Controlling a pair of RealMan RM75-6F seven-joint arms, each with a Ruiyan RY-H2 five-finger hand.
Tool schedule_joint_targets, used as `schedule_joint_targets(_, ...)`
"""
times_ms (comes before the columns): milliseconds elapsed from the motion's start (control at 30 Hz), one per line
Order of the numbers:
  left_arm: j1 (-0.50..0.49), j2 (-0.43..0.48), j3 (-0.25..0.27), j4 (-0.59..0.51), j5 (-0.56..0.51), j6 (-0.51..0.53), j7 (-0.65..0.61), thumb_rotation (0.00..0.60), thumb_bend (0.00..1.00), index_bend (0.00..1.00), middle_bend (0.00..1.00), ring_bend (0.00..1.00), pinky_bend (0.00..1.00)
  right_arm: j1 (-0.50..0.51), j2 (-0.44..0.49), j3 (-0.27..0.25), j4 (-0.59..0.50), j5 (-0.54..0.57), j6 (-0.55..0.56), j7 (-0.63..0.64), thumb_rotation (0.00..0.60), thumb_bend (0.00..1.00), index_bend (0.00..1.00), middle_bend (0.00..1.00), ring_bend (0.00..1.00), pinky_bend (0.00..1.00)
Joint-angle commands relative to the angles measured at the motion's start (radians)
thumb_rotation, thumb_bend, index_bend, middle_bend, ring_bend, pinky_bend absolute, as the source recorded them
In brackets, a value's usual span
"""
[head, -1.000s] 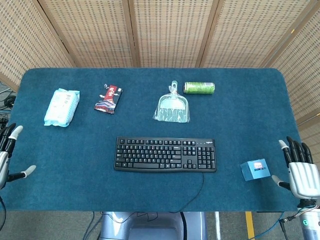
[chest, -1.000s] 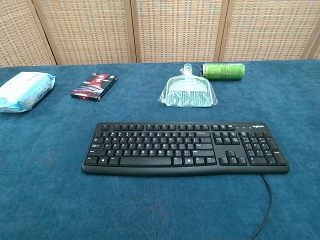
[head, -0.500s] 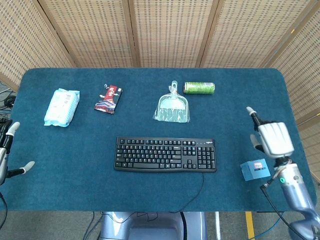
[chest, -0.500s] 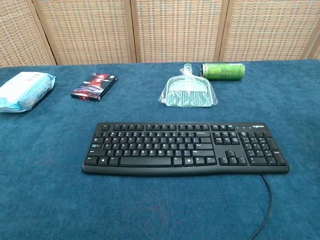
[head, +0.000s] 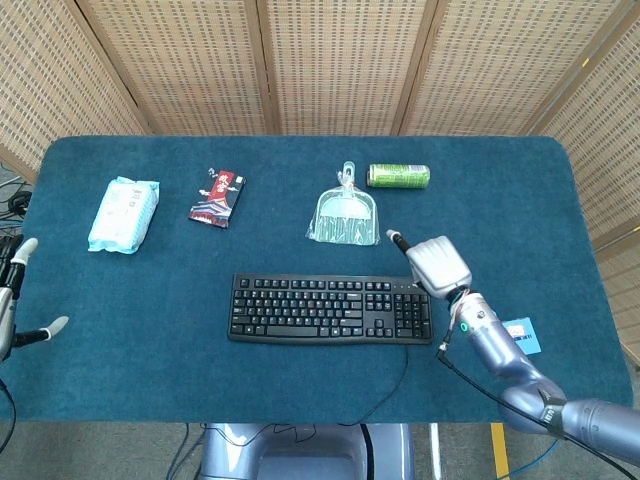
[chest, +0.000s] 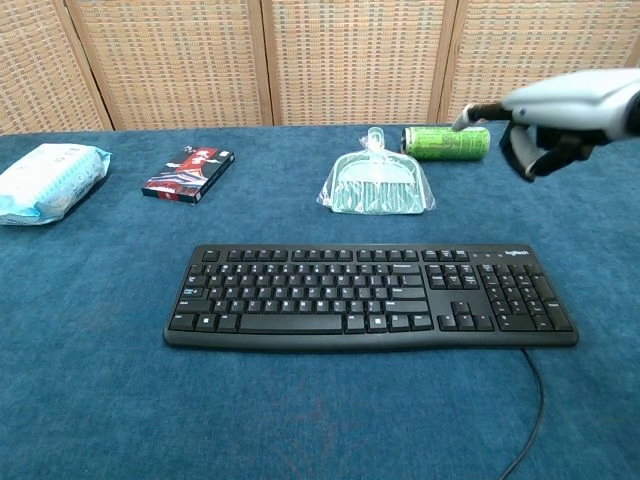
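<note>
Woven cane screens fill the top of both views, and below them is a table (head: 500, 180) under blue cloth. Right of centre in the head view, the right hand (head: 432, 262) hangs above the right end of the black keyboard (head: 330, 309), back of the hand up, one finger stretched toward the upper left of the frame. It holds nothing and touches nothing. From the chest view the same hand (chest: 560, 115) shows at the upper right edge, one finger pointing left and the others curled loosely down with gaps between them; its pointing fingertip lines up with the green can (chest: 446, 141) there, though the head view shows the can (head: 398, 176) well apart from it, further up the frame. The keyboard (chest: 370, 297) lies across the middle of the chest view, its cable running off the bottom right.

Just above and left of the hand in the head view lies a clear-wrapped green dustpan set (head: 345, 212), the can lying on its side just to its right. A small blue box (head: 520, 334) peeks out from beside the right forearm at lower right. Up at the left sit a red and black packet (head: 217, 197) and a pale blue pack of wipes (head: 124, 213).

At the far left edge, the left hand (head: 12, 305) sits off the table, fingers spread apart, empty.
</note>
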Motion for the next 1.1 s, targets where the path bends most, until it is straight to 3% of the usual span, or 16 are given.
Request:
schedule_joint_targets(33,-0.004,-0.001,-0.002,-0.003,-0.007,-0.005,0.004,0.6,0.0,0.0,0.0,0.0,0.0,0.059,-0.036,-0.051,-0.03,0.087,-0.007,-0.1,0.6,1.0,0.11,0.63,1.0,1.0)
schedule_joint_targets(267,-0.006,-0.001,-0.001,-0.01,-0.01,-0.005,0.013,0.6,0.0,0.0,0.0,0.0,0.0,0.096,-0.07,-0.122,-0.058,0.166,0.053,-0.197,0.6,1.0,0.13,0.63,1.0,1.0)
schedule_joint_targets(767,-0.007,-0.008,0.004,0.01,-0.008,-0.006,0.008,0.6,0.0,0.0,0.0,0.0,0.0,0.14,-0.161,-0.179,-0.06,0.254,0.155,-0.291,0.6,1.0,0.15,0.63,1.0,1.0)
schedule_joint_targets(1100,-0.007,-0.008,0.005,0.01,-0.009,-0.004,0.006,0.6,0.0,0.0,0.0,0.0,0.0,0.166,-0.212,-0.19,-0.041,0.293,0.183,-0.315,0.6,1.0,0.15,0.63,1.0,1.0)
